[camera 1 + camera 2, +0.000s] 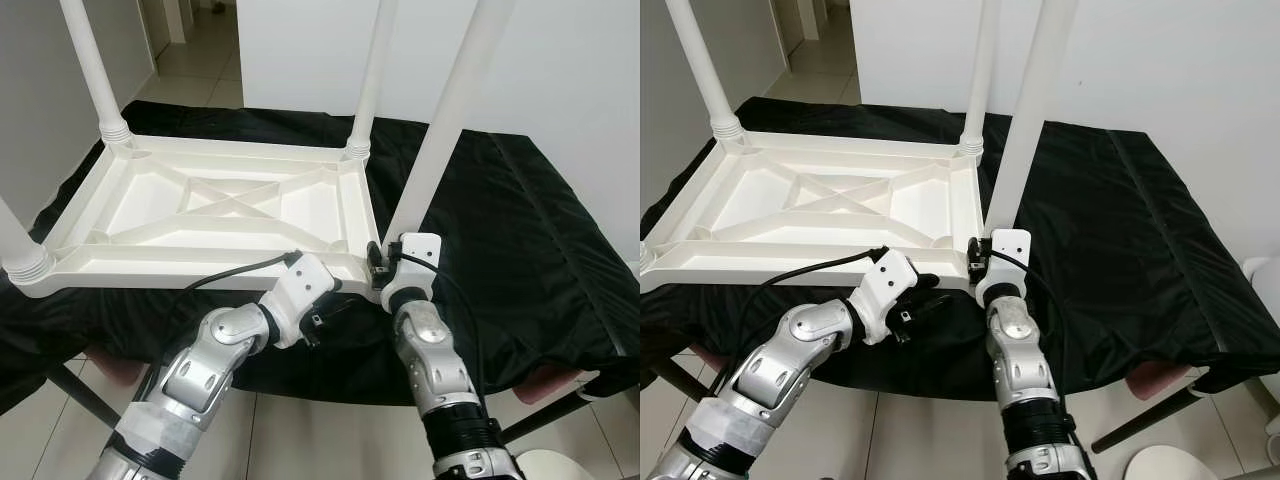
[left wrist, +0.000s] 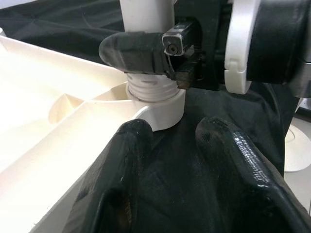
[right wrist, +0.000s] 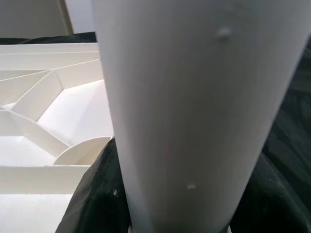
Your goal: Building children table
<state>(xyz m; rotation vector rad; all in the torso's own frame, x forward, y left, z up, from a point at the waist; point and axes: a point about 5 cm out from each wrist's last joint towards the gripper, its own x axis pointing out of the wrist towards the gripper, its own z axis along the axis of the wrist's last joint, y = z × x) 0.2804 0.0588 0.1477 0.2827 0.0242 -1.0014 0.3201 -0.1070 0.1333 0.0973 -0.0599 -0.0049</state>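
We saw the white children's table [image 1: 210, 215] upside down on a black-draped desk [image 1: 520, 250], our right pincer [image 1: 378, 262] clenched around its near-corner leg [image 1: 440, 130], left pincer [image 2: 170, 165] released just beside

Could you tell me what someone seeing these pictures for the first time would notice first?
The eye goes first to the white table top, lying upside down on a black cloth, with white legs rising from its corners. At the near right corner, the right hand is closed around the base of one leg, just above its threaded socket. The left hand sits just below that corner, over the cloth.
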